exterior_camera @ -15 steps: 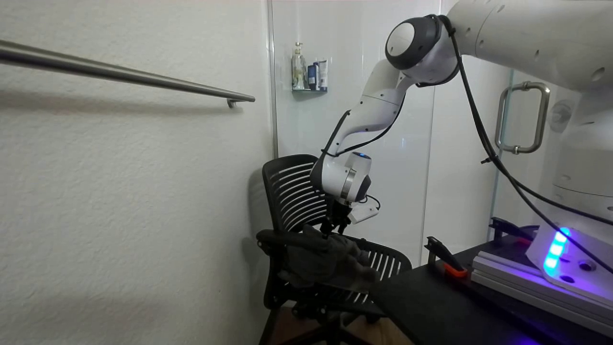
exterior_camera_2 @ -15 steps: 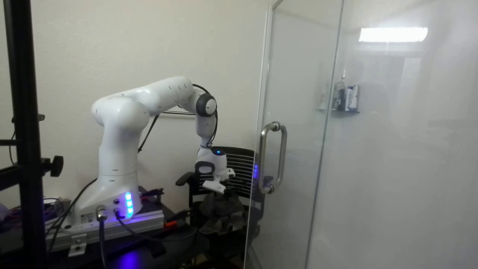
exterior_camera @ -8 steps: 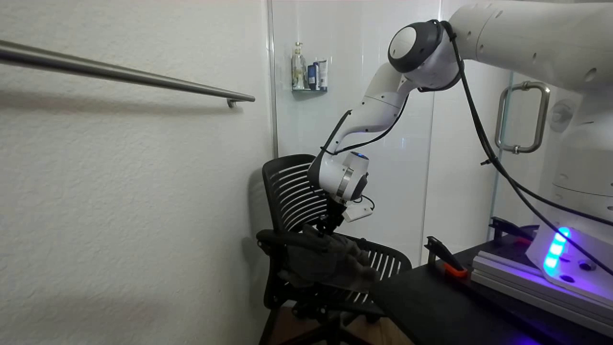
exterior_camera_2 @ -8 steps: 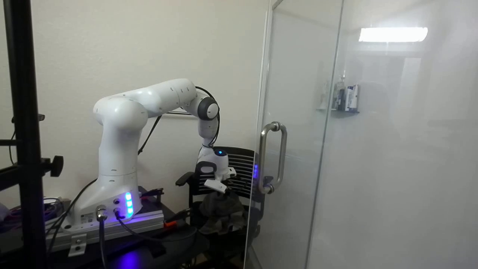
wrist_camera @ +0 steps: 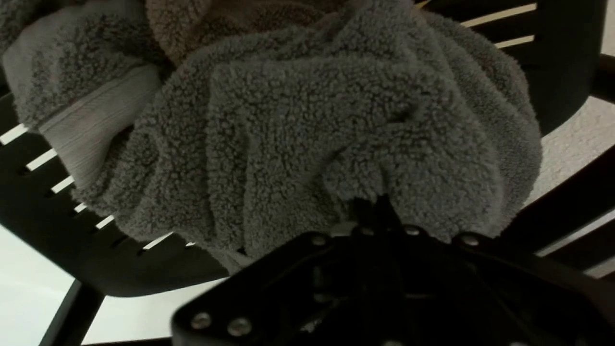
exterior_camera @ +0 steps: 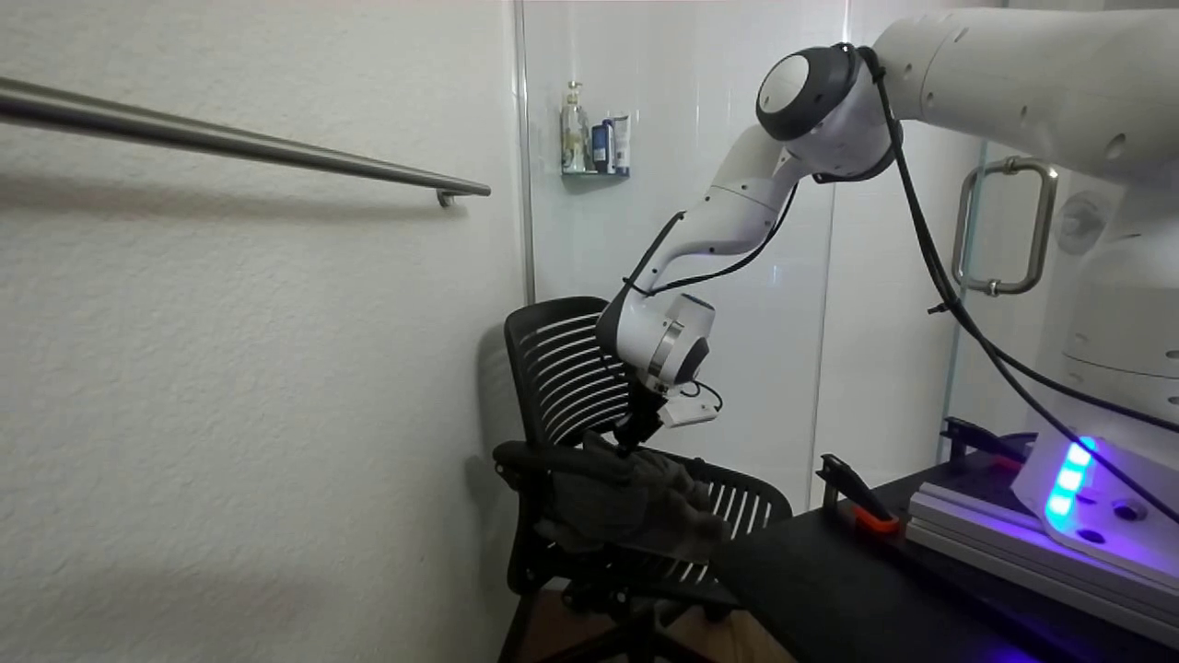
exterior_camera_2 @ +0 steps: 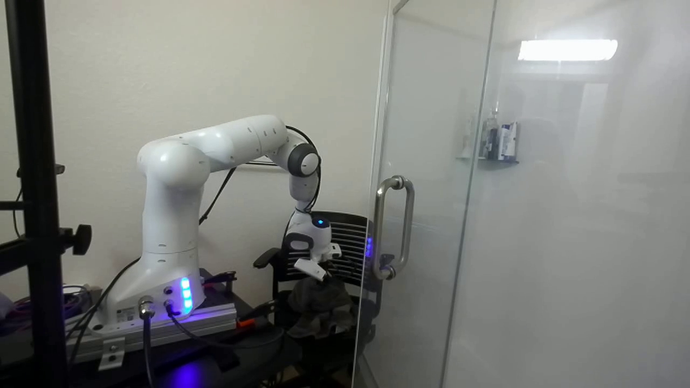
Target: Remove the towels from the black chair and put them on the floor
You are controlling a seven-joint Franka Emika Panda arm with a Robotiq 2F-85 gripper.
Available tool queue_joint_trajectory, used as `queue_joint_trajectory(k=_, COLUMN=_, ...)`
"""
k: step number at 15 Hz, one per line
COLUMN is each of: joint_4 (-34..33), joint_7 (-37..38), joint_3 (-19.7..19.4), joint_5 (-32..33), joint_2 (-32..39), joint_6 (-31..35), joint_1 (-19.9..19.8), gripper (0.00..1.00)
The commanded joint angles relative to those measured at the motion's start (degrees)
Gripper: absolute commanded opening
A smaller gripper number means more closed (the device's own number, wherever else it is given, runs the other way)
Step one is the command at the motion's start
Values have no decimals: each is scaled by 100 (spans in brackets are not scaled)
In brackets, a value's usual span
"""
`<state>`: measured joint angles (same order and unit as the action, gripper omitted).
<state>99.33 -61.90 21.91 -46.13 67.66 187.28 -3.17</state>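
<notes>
Gripping, with the closed pincer, apparently a shallow fold of the grey towel, to judge by the puckered pile just ahead. Hard to say how much cloth in such dark. Heaped otherwise below and ahead of the pincer, on the chair. Note a brown towel farther out from the pincer, seemingly partly under the grey in the wrist view.

Could slip free on lifting, given so small a pinch against the drag of the whole heap. Liable to snag on the armrest beside the pincer if pulled sideways rather than straight up, and so to swivel or tug the chair. Apt to bring the brown along by clinging pile, then shed it halfway. Could also end on the table, below and to the right of the pincer in an exterior view, rather than on the floor well below, if let go too early or swung too low
</notes>
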Motion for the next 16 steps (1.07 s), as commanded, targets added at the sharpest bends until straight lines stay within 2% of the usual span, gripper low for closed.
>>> queue_joint_trajectory(k=1, joint_4=329, joint_7=-253, joint_3=725, joint_5=50, joint_2=-184, joint_6=-713, joint_1=-920, gripper=1)
queue_joint_trajectory(k=3, joint_4=838, joint_7=-492, joint_3=1373, joint_5=-74, joint_2=-580, joint_6=-890, joint_1=-1616, gripper=1)
queue_joint_trajectory(k=6, joint_4=1604, joint_7=-745, joint_3=2156, joint_5=-198, joint_2=-1129, joint_6=-442, joint_1=-2351, gripper=1)
queue_joint_trajectory(k=9, joint_4=2310, joint_7=-971, joint_3=3396, joint_5=-251, joint_2=-1439, joint_6=-74, joint_1=-3473, gripper=1)
queue_joint_trajectory(k=11, joint_4=2793, joint_7=-914, joint_3=4060, joint_5=-215, joint_2=-1717, joint_6=538, joint_1=-3922, gripper=1)
queue_joint_trajectory(k=13, joint_4=3282, joint_7=-776, joint_3=4603, joint_5=-188, joint_2=-2147, joint_6=995, joint_1=-4225, gripper=1)
queue_joint_trajectory(k=14, joint_4=3501, joint_7=-693, joint_3=4778, joint_5=-275, joint_2=-2476, joint_6=1160, joint_1=-4248, gripper=1)
queue_joint_trajectory(k=15, joint_4=3879, joint_7=399, joint_3=4756, joint_5=639, joint_2=-2942, joint_6=1230, joint_1=-4228, gripper=1)
queue_joint_trajectory(k=16, joint_4=3558, joint_7=-621, joint_3=4856, joint_5=-341, joint_2=-3180, joint_6=1078, joint_1=-4177, gripper=1)
